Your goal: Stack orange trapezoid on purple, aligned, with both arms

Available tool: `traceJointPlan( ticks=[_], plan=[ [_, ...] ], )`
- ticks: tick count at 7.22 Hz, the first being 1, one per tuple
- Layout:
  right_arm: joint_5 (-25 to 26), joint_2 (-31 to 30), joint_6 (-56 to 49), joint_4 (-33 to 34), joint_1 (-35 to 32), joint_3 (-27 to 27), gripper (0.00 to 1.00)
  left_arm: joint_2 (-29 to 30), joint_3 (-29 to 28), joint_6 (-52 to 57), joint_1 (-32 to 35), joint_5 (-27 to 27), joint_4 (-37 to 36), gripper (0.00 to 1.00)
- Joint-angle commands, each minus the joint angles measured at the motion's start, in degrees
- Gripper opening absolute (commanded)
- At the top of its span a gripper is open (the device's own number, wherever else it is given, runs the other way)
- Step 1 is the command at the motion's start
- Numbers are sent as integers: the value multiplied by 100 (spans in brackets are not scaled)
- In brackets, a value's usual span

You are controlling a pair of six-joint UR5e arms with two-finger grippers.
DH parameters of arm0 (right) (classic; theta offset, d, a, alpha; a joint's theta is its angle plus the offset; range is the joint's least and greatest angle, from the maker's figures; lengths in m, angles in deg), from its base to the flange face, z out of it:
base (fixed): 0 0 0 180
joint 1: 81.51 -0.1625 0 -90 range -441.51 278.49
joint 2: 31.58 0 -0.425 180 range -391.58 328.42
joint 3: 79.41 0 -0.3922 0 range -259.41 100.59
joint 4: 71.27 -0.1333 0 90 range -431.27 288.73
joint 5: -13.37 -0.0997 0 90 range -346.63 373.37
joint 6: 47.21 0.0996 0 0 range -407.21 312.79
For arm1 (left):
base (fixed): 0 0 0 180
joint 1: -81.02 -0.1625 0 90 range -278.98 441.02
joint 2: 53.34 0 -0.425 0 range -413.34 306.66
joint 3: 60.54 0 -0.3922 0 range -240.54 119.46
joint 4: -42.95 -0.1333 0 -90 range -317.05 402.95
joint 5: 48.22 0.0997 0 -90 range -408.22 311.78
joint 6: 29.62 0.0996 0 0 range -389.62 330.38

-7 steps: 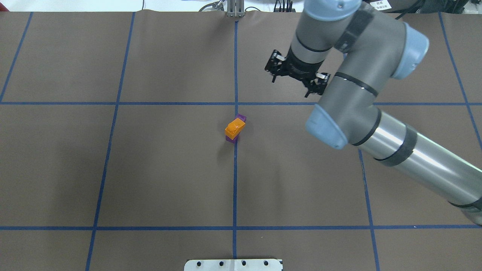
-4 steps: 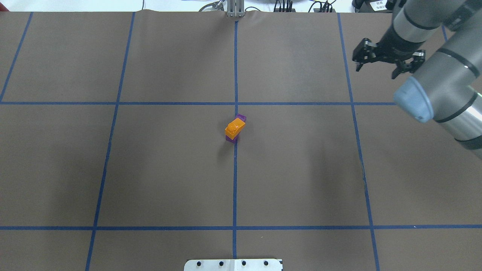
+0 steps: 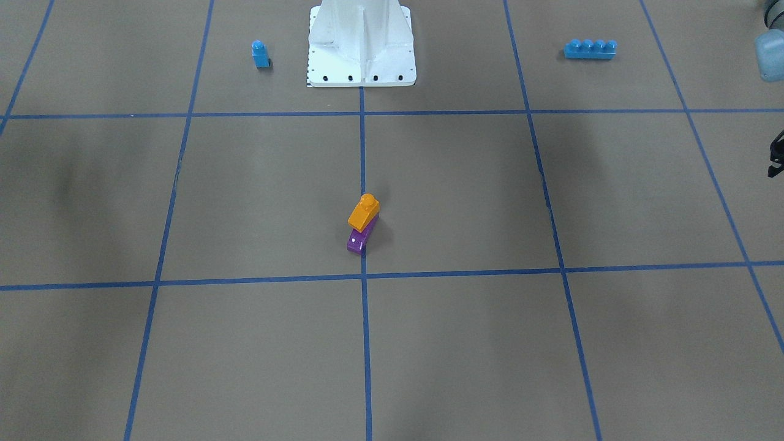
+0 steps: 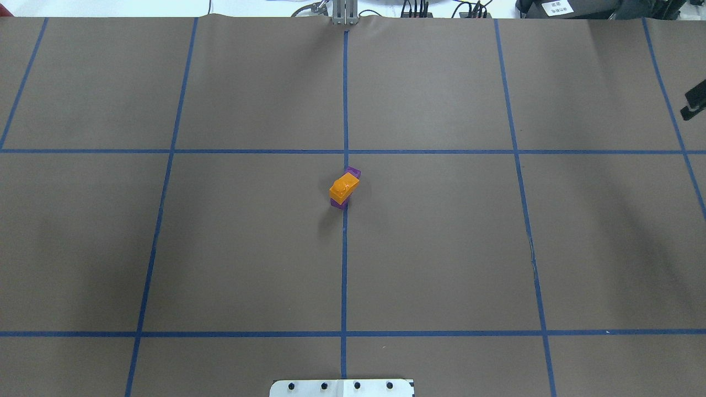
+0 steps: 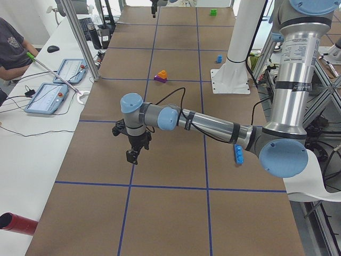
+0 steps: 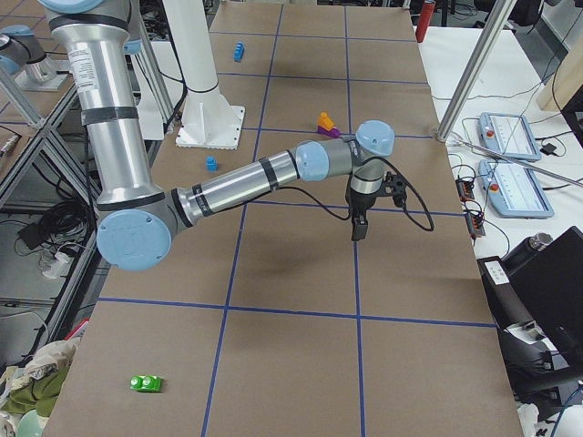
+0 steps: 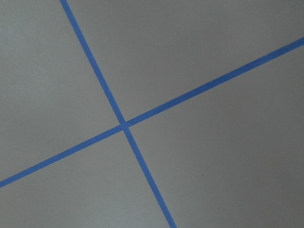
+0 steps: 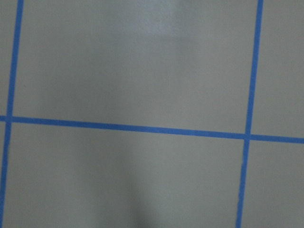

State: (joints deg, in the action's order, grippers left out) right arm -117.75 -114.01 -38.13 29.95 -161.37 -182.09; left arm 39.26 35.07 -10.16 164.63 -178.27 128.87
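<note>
The orange trapezoid sits on top of the purple brick at the table's middle, on the centre blue line. Both lie along the same diagonal, and the purple ends show beyond the orange. The stack also shows in the front view, orange above purple. No gripper touches it. My right gripper hangs far to the right; the overhead view shows only a black sliver of it. My left gripper hangs far to the left; the front view shows only a sliver. Both grippers are open.
A small blue single-stud brick and a long blue four-stud brick lie on either side of the white pedestal base. A green brick lies at the right end. An operator sits beside the table.
My right arm has swung away to the right, from just behind the stack to the overhead view's edge. The orange-on-purple stack has not moved.
</note>
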Motion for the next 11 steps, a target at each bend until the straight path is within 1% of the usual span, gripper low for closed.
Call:
traceJointPlan(
  ticks=[1,2,3,5,6,9,10,11],
  plan=[
    [-177,-658,-951,-49,-546,-7,100,-190,-287,664,339,-170,4,100],
    [-134,-634,-987,-302,-548,167,100,-199,-314,699,393,-162,-5,100],
    [-116,-808,-1005,-566,-548,352,100,-190,-323,665,402,-135,-22,100],
    [-115,-818,-971,-1206,-626,1132,100,-155,-332,603,454,-126,-75,100],
    [-116,-809,-953,-1288,-636,1205,100,-155,-332,490,481,-126,-84,100],
    [-159,-748,-926,-1298,-723,1127,100,-155,-332,401,472,-126,-75,100],
    [-168,-791,-918,-1150,-811,866,100,-163,-332,401,472,-126,-84,100],
    [-168,-818,-917,-835,-846,628,100,-172,-332,401,481,-126,-84,100]
  ],
)
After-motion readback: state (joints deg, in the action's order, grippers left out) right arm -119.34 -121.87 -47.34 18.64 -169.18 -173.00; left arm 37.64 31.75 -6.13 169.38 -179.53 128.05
